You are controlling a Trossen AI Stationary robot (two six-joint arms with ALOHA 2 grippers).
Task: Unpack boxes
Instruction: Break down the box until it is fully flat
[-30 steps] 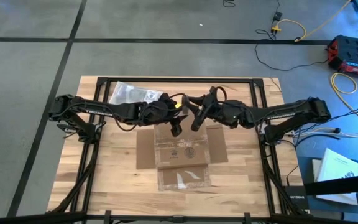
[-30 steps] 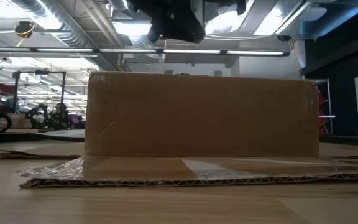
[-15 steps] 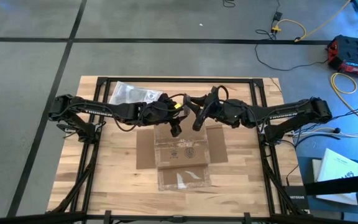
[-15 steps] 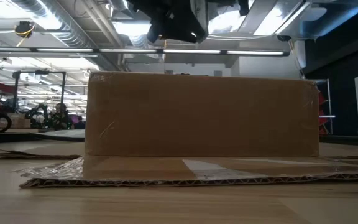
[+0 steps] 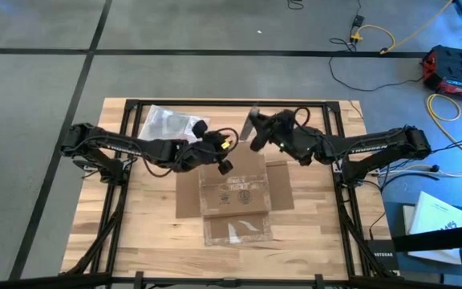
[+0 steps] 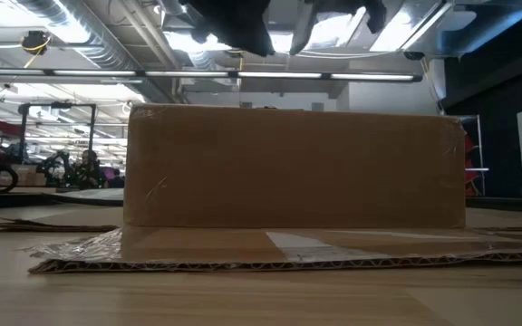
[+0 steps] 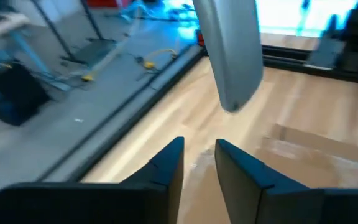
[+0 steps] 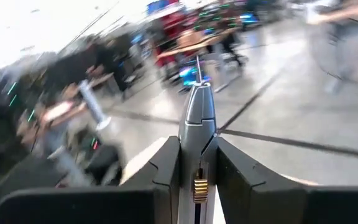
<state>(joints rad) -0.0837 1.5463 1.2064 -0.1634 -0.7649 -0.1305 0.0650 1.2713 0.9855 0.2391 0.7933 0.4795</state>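
The shallow brown cardboard box (image 5: 235, 193) (image 6: 293, 167) lies in the middle of the table with its flaps spread flat on the wood. My right gripper (image 5: 257, 138) (image 8: 197, 143) hovers above the box's far edge, shut on a thin flat grey object (image 5: 252, 124) (image 7: 232, 56). My left gripper (image 5: 224, 165) (image 7: 199, 149) hangs over the box's far left corner. Its fingers stand a narrow gap apart with nothing between them, just short of the grey object. A clear plastic bag (image 5: 167, 120) lies at the far left of the table. My right gripper pinches the grey object above its free lower end (image 8: 197, 163) between its two fingers, which press on its two flat faces. The fingers reach out roughly level toward the table's far left. The object sticks out beyond the fingertips along them, lifted clear of box and table.
The box's near flap (image 5: 237, 231) carries shiny tape and reaches toward the table's near edge. A black frame (image 5: 231, 102) runs around the tabletop. On the floor at the right are a red case (image 5: 455, 68), cables and white sheets (image 5: 435, 218).
My right gripper has swung from above the box's far edge toward the table's far edge and rolled on its wrist, so the grey object now points away from the box. My left hand has turned on its wrist while staying over the box's far left corner.
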